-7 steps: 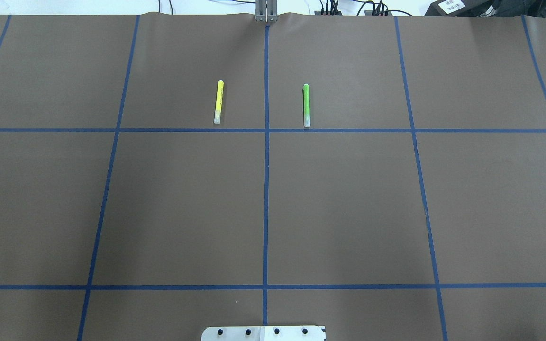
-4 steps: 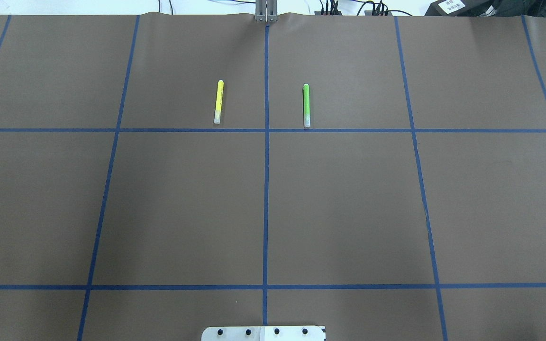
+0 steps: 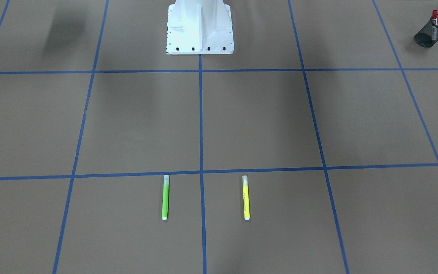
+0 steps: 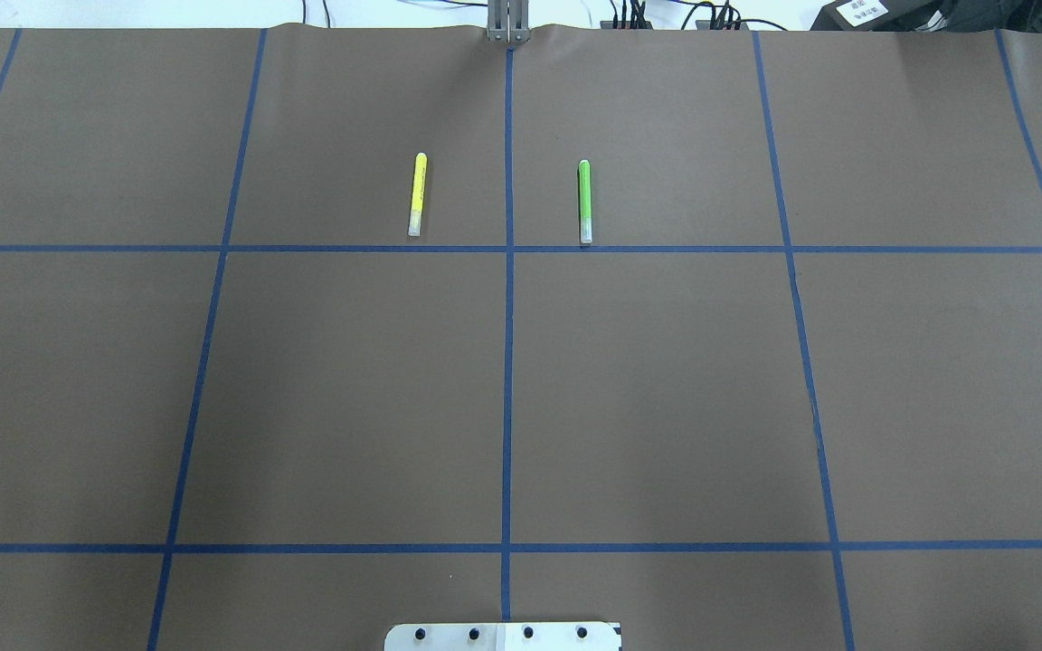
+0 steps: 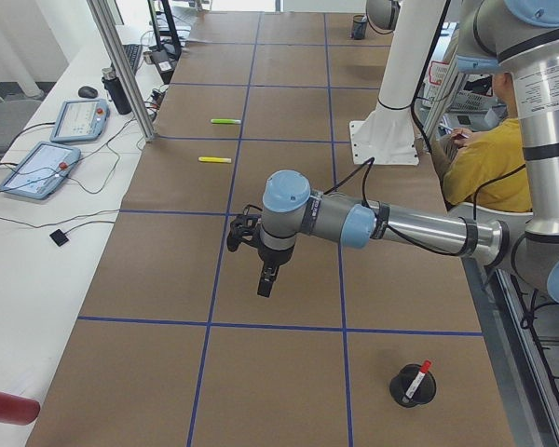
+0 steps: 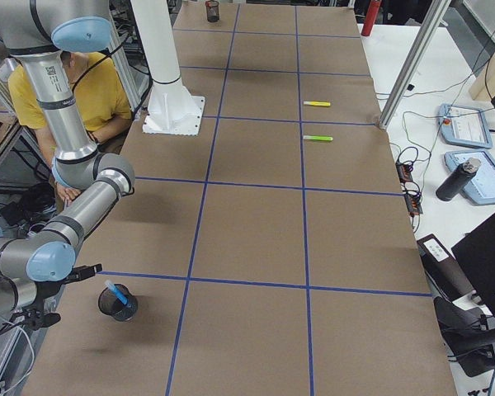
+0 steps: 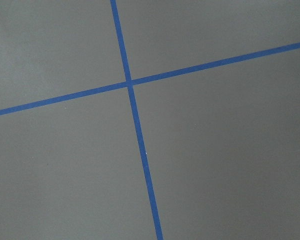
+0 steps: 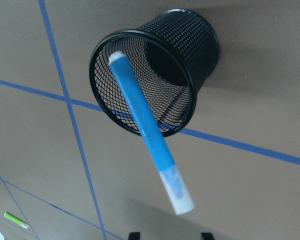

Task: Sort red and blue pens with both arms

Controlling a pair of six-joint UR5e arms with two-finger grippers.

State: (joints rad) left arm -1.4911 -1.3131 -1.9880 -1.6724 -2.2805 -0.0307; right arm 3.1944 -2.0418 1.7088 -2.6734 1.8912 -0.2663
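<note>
Red pen point(image 5: 417, 376) stands in a mesh cup point(image 5: 397, 386) near the tabletop's left edge, blue pen point(image 8: 145, 132) in another cup point(image 8: 200, 45) near its right edge, so the sorting looks finished, right gripper point(image 8: 170, 235) spread and empty, left gripper point(image 5: 265, 281) impossible to read.

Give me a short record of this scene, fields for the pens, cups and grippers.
red pen: standing in a black mesh cup, at the robot's left
blue pen: leaning in second mesh cup, capped end sticking out
green marker, yellow marker: lying flat, apart
left gripper: away from all pens; open or shut unclear
right gripper: open, near second mesh cup
</note>
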